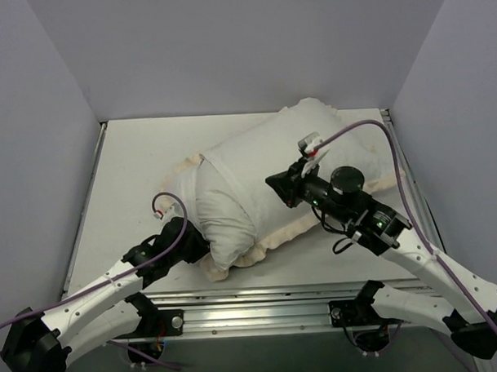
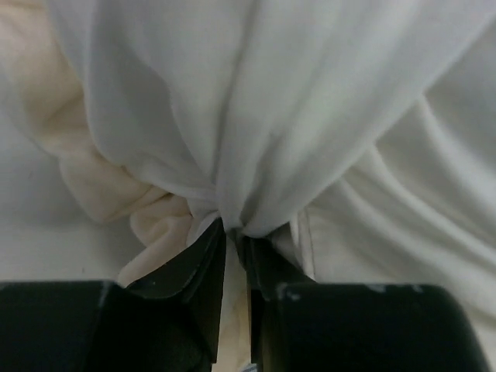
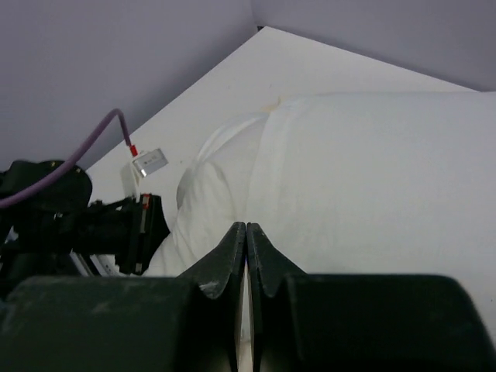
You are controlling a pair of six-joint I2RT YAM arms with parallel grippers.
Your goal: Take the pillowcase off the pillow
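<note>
Nearest, at the near-left end of the bundle, the left pincer (image 2: 235, 232) is pressed together on a gathered bunch of thin white cloth. The folds fan up and away from its tips. This cloth looks like the pale face of the pillowcase (image 1: 225, 228), since the cream frill (image 2: 101, 194) bunches just left of the pinch. From above, that frill curls out beneath the bundle's near end and runs on along its near-right edge.

Farther in and to the right, the right pincer (image 3: 246, 229) has its fingers pressed together with nothing visible between them. Its tips point at the white bulk, though I cannot tell whether they touch it.

The pillow (image 1: 287, 136) lies diagonally on the pale surface (image 1: 141, 157), from near left to far right. A raised band of cloth crosses it near the middle: the near part is wrinkled and the far part smooth and plump. More frill shows at its far-left side and by its right edge.
</note>
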